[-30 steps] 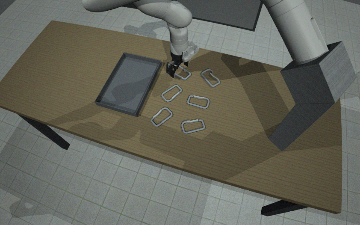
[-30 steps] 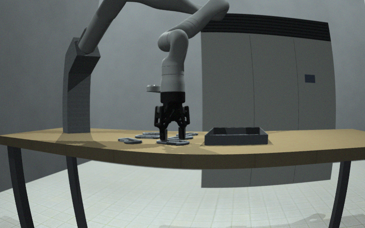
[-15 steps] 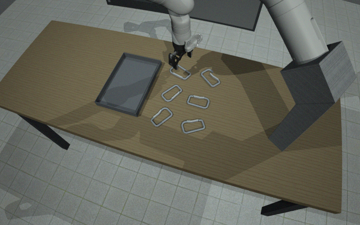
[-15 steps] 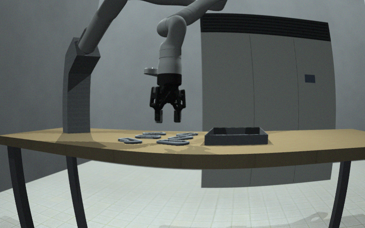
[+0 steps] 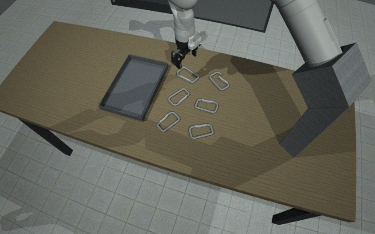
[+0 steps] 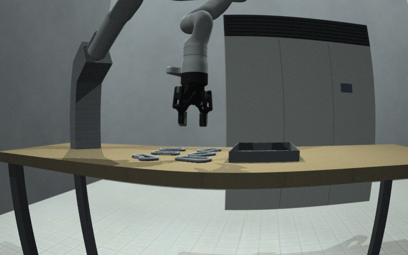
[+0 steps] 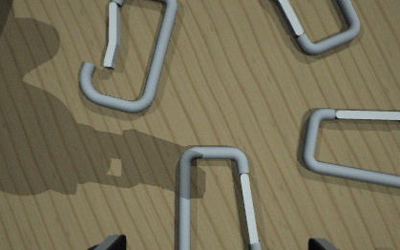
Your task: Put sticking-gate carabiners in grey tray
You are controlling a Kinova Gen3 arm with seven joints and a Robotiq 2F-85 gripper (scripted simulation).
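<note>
Grey tray [image 5: 122, 114] [image 6: 263, 156] holds nothing; one carabiner's gate [image 5: 223, 79] [image 7: 113, 35] stands open, unsorted; claw [image 5: 186, 59] [image 6: 193, 119] apart, empty.

pale square tiles with thin greenish joints cover the floor [image 5: 95, 186] [image 6: 155, 218], crossed by soft-edged shadows, while plain grey walls [image 6: 142, 79] rise behind in dim, cool light. a tall grey cabinet [image 6: 253, 95] stands beyond the table, its front split by two upright seams, with a dark slatted band [image 6: 294, 30] across the top and a small blue panel [image 6: 346, 87] toward one side. the wood-grained table [image 5: 67, 72] [image 6: 341, 155] [image 7: 264, 95] has dark, angled legs [image 5: 49, 138] [image 6: 22, 202], and broad shadows fall across its brown top.
</note>
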